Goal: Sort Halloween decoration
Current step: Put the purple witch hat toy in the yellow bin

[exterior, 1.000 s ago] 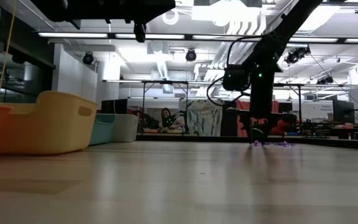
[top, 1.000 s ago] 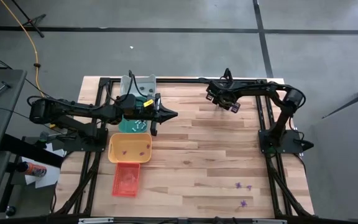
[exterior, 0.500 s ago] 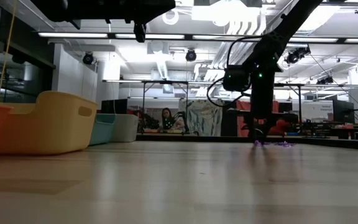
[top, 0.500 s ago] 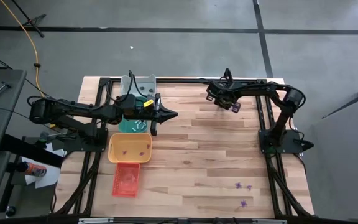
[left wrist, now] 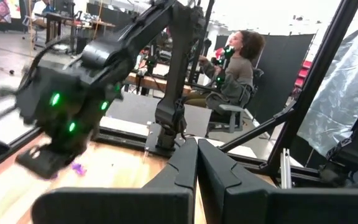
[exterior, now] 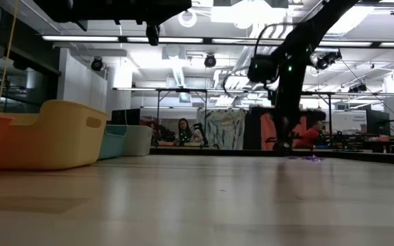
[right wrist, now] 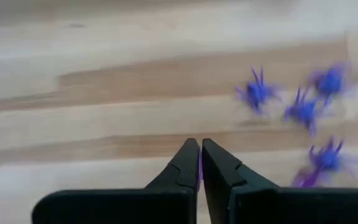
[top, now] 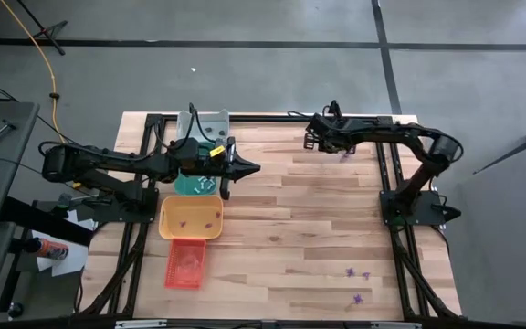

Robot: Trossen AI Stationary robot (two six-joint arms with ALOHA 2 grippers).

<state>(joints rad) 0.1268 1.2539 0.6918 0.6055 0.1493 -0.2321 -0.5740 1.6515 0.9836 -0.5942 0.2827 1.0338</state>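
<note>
Toward one o'clock on the pale wooden desk (top: 281,228), the right gripper (right wrist: 199,163) is clenched, a sliver of purple caught between its tips; whether a trinket is truly grasped cannot be told. Tiny purple spiky trinkets (right wrist: 303,112) are scattered just beside it. More purple trinkets (top: 358,274) are seen toward five o'clock. The left gripper (left wrist: 196,163) is held clenched at ten o'clock beside the teal plastic tray (top: 196,185).
</note>
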